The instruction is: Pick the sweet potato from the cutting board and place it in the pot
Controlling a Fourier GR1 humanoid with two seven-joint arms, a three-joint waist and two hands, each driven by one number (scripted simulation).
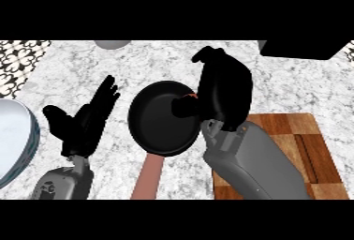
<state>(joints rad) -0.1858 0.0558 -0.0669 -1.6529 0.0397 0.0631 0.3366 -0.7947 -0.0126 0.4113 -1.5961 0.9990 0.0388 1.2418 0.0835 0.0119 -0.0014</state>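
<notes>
A black pot (158,119) with a brownish handle (148,177) lies on the marble counter at the middle. My right hand (223,86) hangs over the pot's right rim, fingers curled round the sweet potato (189,95), of which only a small orange sliver shows. The wooden cutting board (304,140) lies at the right, partly under my right forearm. My left hand (86,117) rests open left of the pot, fingers up.
A pale blue plate (15,140) lies at the left edge. A grey round object (112,43) sits at the top, and a dark box (301,48) at the top right. A patterned strip (17,61) shows at the top left.
</notes>
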